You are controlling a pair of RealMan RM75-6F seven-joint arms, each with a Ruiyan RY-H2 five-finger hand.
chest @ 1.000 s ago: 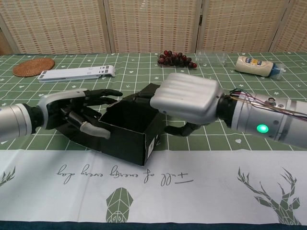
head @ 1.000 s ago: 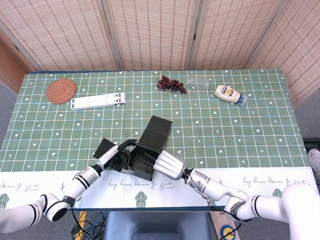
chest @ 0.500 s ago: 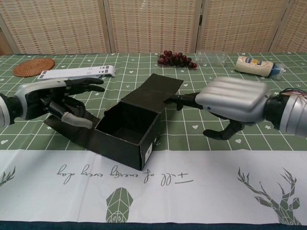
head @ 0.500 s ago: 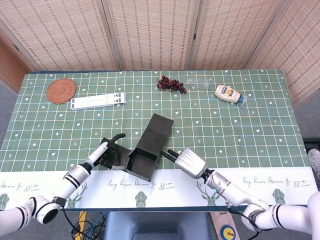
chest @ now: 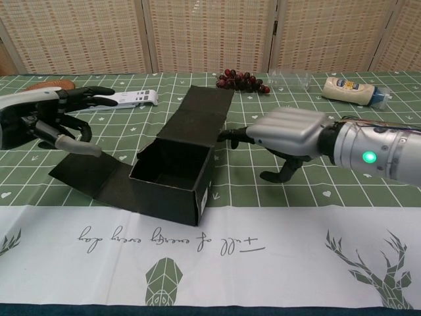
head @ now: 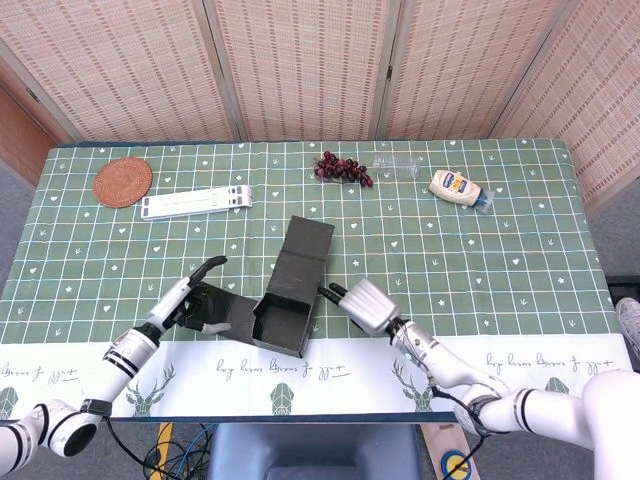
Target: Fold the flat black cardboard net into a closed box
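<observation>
Bright, even, diffuse light fills both views; shadows on the tabletop are soft and faint. The right hand shows mild sheen on its silver shell. Focus is sharp throughout, with slight wide-angle bending toward the head view's edges

Your table wears a green cloth; on it lie a box, coaster, white stand, grapes, clear bottle and mayo bottle.
</observation>
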